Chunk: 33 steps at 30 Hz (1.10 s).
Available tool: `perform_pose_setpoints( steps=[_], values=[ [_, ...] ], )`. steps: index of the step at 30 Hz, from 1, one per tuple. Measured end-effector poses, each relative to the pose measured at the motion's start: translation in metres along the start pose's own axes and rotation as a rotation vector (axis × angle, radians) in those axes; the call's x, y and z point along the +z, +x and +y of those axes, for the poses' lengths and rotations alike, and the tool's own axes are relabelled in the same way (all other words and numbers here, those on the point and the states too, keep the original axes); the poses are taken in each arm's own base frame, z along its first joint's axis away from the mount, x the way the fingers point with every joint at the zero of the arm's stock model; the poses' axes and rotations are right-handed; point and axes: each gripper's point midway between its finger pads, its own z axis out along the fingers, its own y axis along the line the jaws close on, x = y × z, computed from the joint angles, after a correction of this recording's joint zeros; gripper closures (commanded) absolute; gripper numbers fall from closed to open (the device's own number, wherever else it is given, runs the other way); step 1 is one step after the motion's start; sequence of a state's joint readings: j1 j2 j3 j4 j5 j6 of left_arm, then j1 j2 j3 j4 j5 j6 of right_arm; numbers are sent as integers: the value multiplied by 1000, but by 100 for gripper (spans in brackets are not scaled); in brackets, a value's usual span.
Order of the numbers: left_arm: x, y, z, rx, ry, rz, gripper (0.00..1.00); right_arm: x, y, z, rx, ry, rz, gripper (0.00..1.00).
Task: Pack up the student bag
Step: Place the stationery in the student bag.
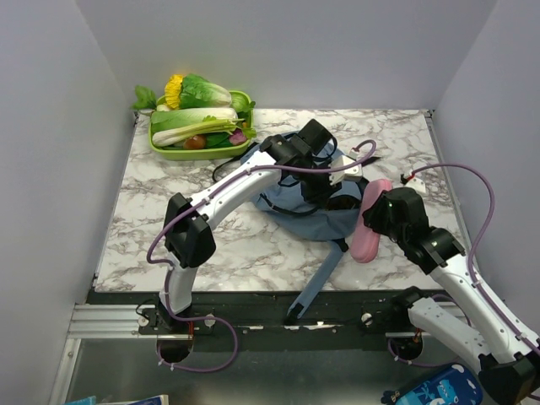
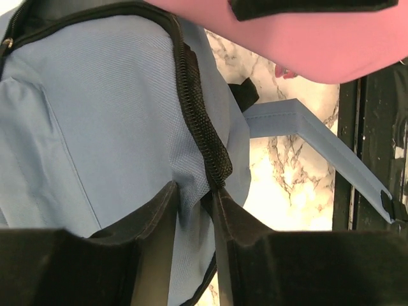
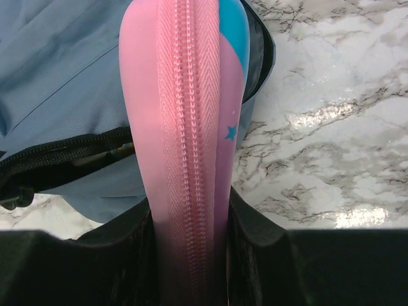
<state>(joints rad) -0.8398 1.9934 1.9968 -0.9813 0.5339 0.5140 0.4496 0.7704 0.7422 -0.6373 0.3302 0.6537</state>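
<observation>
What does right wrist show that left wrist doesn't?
Only right wrist: the right gripper shut on the pink pencil case, with the case's zip and turquoise patch facing the camera.
Only left wrist: the left gripper straddling the student bag at its black zip rim, grip unclear, and a blue strap running towards the table edge.
Both: the bag, the pencil case and the marble table.
</observation>
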Motion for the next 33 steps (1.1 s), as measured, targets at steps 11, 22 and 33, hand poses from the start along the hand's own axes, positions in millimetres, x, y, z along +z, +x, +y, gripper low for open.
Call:
perform_pose_setpoints(
  steps=[11, 22, 33],
  values=[
    [-12, -14, 50, -140, -194, -84, 100, -4, 3, 7, 35, -42, 16, 90],
    [-107, -48, 96, -295, -384, -353, 100, -3, -7, 21, 128, -83, -15, 99],
    [-72, -30, 63, -328, -216, -309, 100, 27, -94, 69, 232, -220, -383, 99]
  ],
)
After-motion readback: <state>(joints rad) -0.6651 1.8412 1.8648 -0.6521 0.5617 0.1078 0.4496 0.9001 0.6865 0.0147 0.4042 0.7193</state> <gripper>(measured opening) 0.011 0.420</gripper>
